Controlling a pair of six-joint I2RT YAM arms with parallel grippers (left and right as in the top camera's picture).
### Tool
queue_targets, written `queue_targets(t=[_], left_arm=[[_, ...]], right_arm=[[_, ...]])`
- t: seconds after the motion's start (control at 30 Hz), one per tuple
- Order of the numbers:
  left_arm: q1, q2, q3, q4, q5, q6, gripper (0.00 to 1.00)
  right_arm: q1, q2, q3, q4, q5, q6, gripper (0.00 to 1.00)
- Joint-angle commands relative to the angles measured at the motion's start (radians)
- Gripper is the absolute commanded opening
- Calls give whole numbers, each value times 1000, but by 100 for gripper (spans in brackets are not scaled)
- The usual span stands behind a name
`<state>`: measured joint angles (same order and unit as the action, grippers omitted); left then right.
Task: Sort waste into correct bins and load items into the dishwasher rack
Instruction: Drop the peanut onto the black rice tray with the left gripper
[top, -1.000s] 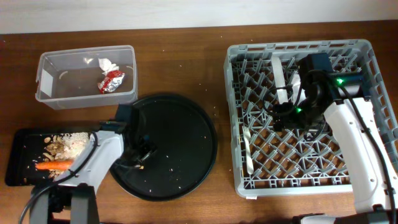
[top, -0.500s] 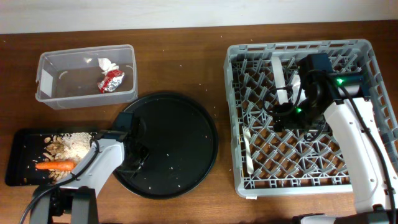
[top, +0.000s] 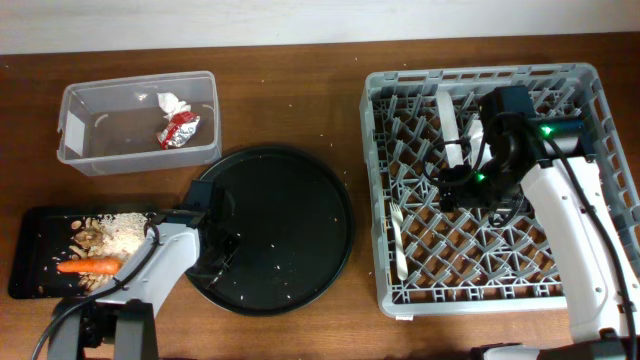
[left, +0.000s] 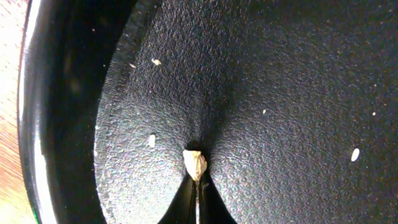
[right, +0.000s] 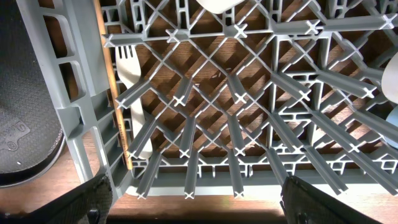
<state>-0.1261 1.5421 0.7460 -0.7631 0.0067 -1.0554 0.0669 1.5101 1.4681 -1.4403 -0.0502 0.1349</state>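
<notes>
The left end effector (left: 198, 186) is pinched shut on a small tan lump (left: 194, 163), low over the pebbled floor of the large round black tray (top: 300, 190) — touching it or just clear, I cannot tell. The right end effector (right: 196, 199) hangs over the grey dishwasher rack (top: 480, 76) with its fingers (right: 93, 199) spread wide and nothing between them. The white fork (right: 134, 93) lies on the rack floor beside the wall facing the round tray — the carrot (top: 88, 266) sits in the shallow black tray (top: 30, 225).

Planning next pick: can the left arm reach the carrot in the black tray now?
Probably yes: the carrot lies uncovered, nothing over it, but the left gripper is shut on a scrap.
</notes>
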Motion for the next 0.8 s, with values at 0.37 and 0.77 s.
queue_targets(t=[0.37,0.77], left_arm=[[365,-147,272,-222,-161,272,6],[525,-149,294,-192,-95,422,57]], right_arm=[[-2,2,7,-4,10,0,90],[-2,2,7,-4,8,0,90]])
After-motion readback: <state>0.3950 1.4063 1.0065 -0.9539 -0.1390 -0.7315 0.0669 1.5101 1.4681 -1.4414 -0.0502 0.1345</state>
